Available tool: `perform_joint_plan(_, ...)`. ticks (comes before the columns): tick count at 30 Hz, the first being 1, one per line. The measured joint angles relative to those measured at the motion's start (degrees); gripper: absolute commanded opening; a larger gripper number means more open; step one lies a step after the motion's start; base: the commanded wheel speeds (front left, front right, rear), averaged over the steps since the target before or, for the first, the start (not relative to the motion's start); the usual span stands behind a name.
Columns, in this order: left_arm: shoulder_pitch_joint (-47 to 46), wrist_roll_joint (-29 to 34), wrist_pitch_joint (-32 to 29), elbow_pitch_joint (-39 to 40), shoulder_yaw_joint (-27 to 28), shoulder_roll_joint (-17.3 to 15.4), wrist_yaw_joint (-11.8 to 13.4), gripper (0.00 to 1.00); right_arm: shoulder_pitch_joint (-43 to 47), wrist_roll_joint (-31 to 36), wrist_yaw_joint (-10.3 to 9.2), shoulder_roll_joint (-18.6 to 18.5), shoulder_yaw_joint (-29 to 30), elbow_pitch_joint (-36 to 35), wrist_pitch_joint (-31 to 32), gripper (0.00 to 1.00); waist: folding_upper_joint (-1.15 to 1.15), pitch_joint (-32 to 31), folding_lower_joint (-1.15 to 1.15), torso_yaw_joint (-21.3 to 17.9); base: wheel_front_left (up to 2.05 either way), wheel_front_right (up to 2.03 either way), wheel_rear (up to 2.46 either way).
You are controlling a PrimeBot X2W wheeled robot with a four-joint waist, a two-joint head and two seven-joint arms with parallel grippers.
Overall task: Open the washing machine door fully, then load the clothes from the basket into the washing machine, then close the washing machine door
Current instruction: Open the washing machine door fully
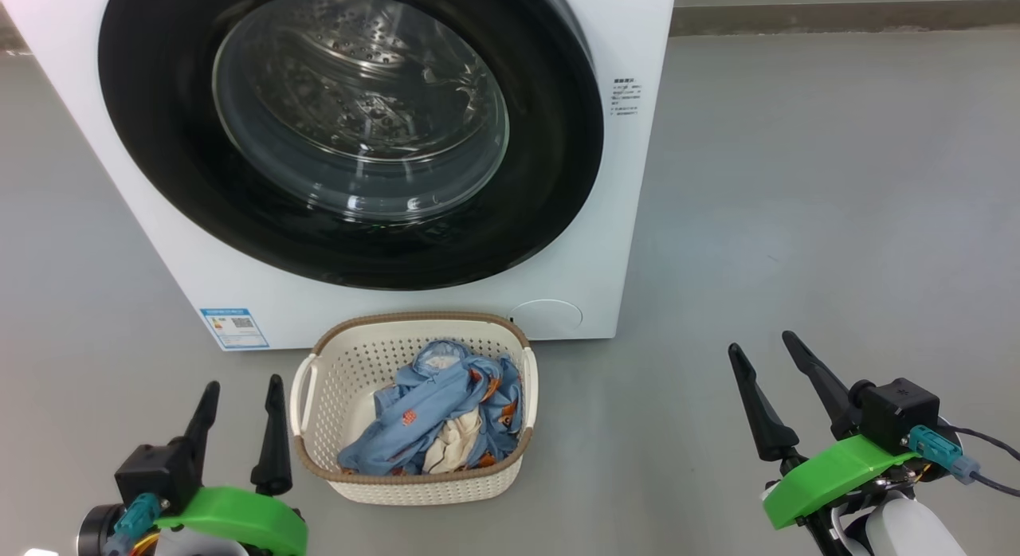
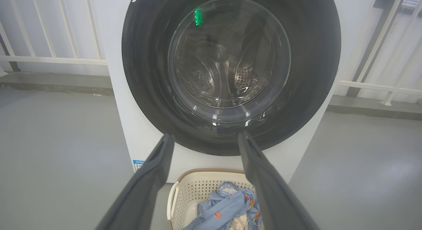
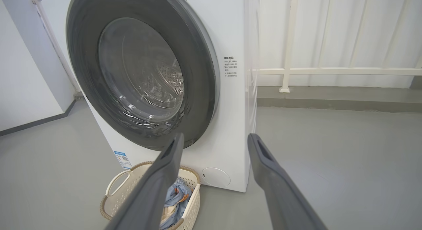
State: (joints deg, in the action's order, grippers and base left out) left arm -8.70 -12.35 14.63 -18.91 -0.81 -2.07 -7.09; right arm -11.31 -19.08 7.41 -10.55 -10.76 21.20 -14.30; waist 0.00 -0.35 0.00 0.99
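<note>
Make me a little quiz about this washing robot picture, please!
1. True or false: the washing machine door is shut.
2. Where are the clothes? A: inside the drum. B: in the basket. C: spread out on the floor.
3. Fill the gap: the basket stands on the floor right in ____ of the washing machine.

Key: 1 true. 2 B. 3 front.
</note>
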Motion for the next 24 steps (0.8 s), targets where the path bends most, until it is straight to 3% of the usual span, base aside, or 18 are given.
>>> perform_joint_plan(24,0.01,-0.01,0.00,-0.57,-0.38,-0.02,-0.22,1.00,-0.02,-0.02,0.00,0.02,0.09,0.52,0.00,1.00,0.00,0.23,0.00,0.20,0.03,0.03,-0.05)
